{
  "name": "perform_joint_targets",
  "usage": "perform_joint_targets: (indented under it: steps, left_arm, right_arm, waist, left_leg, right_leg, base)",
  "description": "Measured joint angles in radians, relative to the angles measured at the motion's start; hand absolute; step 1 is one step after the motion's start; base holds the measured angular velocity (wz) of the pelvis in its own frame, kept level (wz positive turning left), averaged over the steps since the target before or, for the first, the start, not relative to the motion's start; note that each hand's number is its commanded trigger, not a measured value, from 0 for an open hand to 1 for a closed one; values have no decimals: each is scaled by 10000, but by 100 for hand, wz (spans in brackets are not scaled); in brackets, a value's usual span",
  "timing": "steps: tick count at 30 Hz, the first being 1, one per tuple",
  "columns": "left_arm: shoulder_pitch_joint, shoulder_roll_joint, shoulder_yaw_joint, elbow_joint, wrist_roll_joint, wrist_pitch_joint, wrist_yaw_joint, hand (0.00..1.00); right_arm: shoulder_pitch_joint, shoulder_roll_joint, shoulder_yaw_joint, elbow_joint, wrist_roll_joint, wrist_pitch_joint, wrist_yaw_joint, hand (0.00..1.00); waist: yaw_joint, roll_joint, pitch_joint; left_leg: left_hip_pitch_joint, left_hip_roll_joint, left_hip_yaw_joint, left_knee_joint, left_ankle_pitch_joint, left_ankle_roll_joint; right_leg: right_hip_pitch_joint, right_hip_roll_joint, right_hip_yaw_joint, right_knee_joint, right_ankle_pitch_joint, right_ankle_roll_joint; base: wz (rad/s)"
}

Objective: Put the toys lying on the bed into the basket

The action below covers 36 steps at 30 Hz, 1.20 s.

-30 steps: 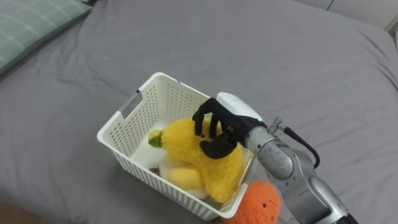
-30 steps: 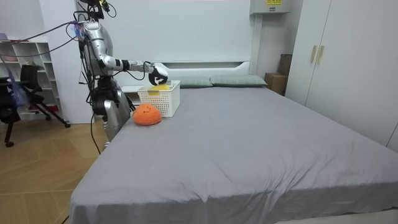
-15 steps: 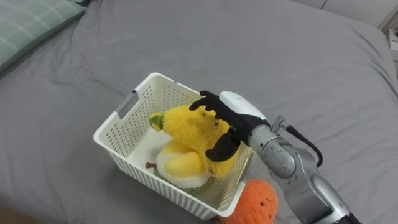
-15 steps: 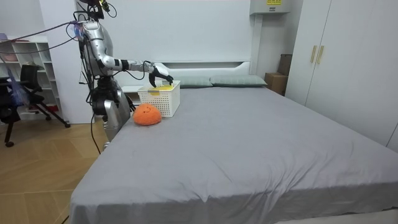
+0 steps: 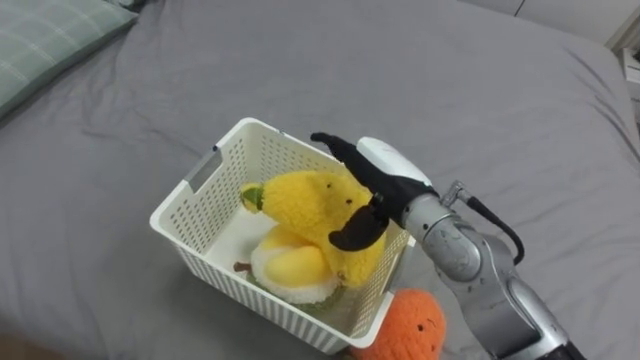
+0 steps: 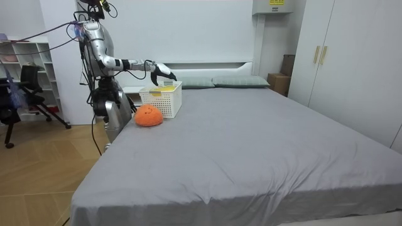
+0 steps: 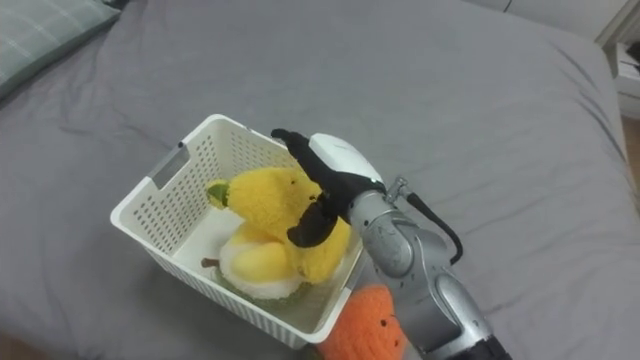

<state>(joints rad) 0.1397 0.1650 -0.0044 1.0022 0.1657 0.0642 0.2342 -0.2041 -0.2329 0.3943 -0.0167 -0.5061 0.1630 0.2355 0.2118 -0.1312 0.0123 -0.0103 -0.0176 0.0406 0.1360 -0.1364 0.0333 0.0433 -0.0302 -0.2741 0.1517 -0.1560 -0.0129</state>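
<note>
1. The bed (image 5: 480, 90) is where I'm working. In the room view the robot stands at its corner on the room view's left, with its right arm reached out over the grey cover. The stance is the same as a second ago.
2. The white basket (image 5: 215, 190) sits on the cover near that corner. It has not moved across the last second.
3. The yellow plush toy (image 5: 310, 205) now lies inside the basket, on top of a paler round toy (image 5: 285, 268). A second ago it was pinched in my fingers and already inside the basket. Now it rests higher and looser, so I count this one as dropped in.
4. The orange plush toy (image 5: 405, 325) is on the cover, touching the basket's near corner on the outside. It is not yet collected, and I judge it to be the next pick.
5. The right hand (image 5: 385, 175) has let go. Its fingers, curled round the yellow toy a second ago, are now stretched straight over the far rim. The thumb lies spread against the plush and holds nothing.
</note>
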Motion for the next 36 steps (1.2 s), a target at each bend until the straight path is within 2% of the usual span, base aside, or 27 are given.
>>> perform_joint_targets:
  steps: [3,6,12,15,19,22,29,36]
  left_arm:
    - [-3,3,16,19,15,-59,2,0]
    - [2,3,37,52,24,-81,0,0]
    - [6,-78,106,54,24,-80,0,0]
    - [13,-213,437,75,23,-43,-22,0]
    - [103,-328,785,77,51,0,-105,0]
    - [141,-323,999,77,46,-1,-72,0]
    - [577,-310,1053,18,41,-42,38,0]
    - [714,-321,1047,12,36,-47,33,0]
  right_arm:
    - [0,1,-325,-361,195,-122,-61,0]
    - [0,1,-1006,-520,322,-407,-458,0]
    - [-11,-10,-1921,-522,1088,-554,-1356,0]
    - [-16,-8,-2164,-554,1165,-653,-1722,0]
    - [-12,-11,-2496,-554,1157,-656,-2099,0]
    - [-3,-96,-2714,-549,1161,-657,-2250,0]
    - [761,-129,-3577,-463,1981,-746,-2959,0]
    - [1602,-133,-3976,155,2309,-816,-3482,0]
  waist:
    - [-133,8,6]
    - [-197,35,21]
    - [-256,109,34]
    - [-425,195,6]
    - [-656,391,-86]
    - [-825,396,-93]
    - [-1285,333,-136]
    - [-1452,408,-82]
  left_leg:
    - [55,-1,4,-11,-4,2]
    - [75,2,37,-3,-4,2]
    - [83,17,87,-4,-6,1]
    - [102,20,142,-12,-7,2]
    - [167,27,172,-45,-8,4]
    - [189,42,199,-34,-7,1]
    - [249,28,248,-9,-16,14]
    - [388,48,408,-7,-72,15]
  right_leg:
    - [68,-1,14,-11,0,0]
    - [78,10,57,1,1,0]
    - [63,27,122,3,4,1]
    - [62,27,157,4,5,2]
    - [67,33,239,10,5,4]
    - [70,37,237,9,5,4]
    - [131,15,262,22,7,6]
    - [246,31,387,17,5,8]
  base:
    - [0]
    - [-2]
    - [-1]
    - [-2]
    - [-5]
    - [-1]
    - [0]
    - [-6]
